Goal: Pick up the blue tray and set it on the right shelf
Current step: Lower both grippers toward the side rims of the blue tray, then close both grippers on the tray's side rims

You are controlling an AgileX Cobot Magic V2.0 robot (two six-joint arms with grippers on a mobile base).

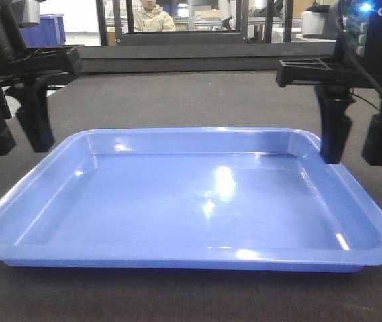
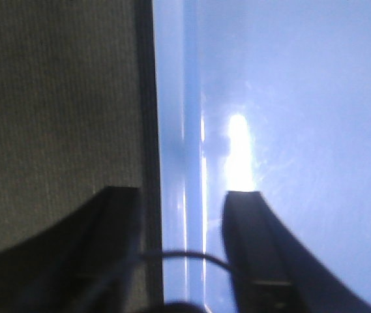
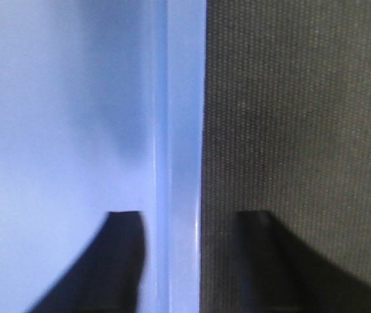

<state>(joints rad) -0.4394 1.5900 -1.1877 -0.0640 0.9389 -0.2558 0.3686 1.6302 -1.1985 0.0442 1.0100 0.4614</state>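
The blue tray (image 1: pixel 177 257) lies empty on the dark grey table, filling the middle of the front view. My left gripper (image 1: pixel 17 137) is open and hovers over the tray's left rim. In the left wrist view the rim (image 2: pixel 178 130) runs between the two fingers of my left gripper (image 2: pixel 180 194). My right gripper (image 1: pixel 358 151) is open over the right rim. In the right wrist view my right gripper (image 3: pixel 191 215) has one finger over the tray floor (image 3: pixel 55 98) and one over the table. Neither gripper holds anything. The right shelf is out of view.
The dark textured table (image 1: pixel 197 100) extends behind the tray to a black frame structure (image 1: pixel 191 37). A darker blue bin (image 1: pixel 46 28) stands at the far left back. A person (image 1: pixel 152 17) sits behind the frame.
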